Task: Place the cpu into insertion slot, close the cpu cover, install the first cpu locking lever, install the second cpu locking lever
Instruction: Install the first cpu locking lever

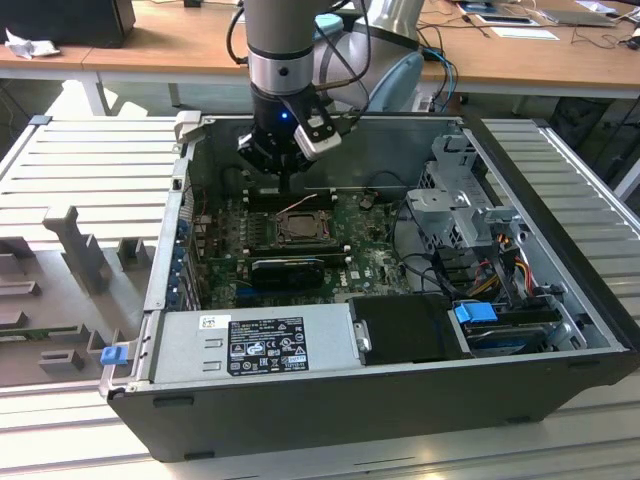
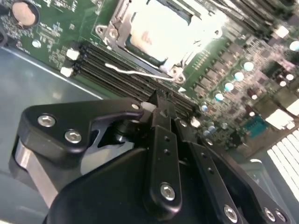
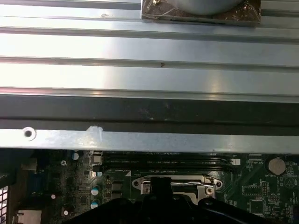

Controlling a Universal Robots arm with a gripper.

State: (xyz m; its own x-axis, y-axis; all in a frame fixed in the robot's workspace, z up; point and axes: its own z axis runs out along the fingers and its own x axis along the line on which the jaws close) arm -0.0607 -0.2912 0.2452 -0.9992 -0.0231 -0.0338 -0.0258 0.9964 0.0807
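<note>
Scanning the exterior view from its left: a grey ribbed work surface (image 1: 70, 160) with moulded fixtures lies outside the open computer case (image 1: 400, 400), whose side wall stands between them. Next comes the green motherboard (image 1: 225, 240), and near its middle the insertion slot (image 1: 303, 226), square and dark-rimmed. The gripper (image 1: 289, 185) hangs on the arm just above the slot's far edge, so the socket lies below the fingertips and slightly toward the camera. Further right sit drive cages (image 1: 455, 205) and loose cables, well apart from the socket.

In the second wrist view the cpu (image 2: 156, 28) lies flat in the slot, its pale face showing through the window of the cpu cover (image 2: 117, 35), which appears to be down around it. 1 thin locking lever (image 2: 140, 73) runs along the socket edge nearest the gripper (image 2: 161, 105), beside the long memory slots (image 2: 117, 70). The 2 black fingers look drawn together with nothing between them, their tips close over that lever.

Open room above the socket is fair; the memory slots crowd the near edge
</note>
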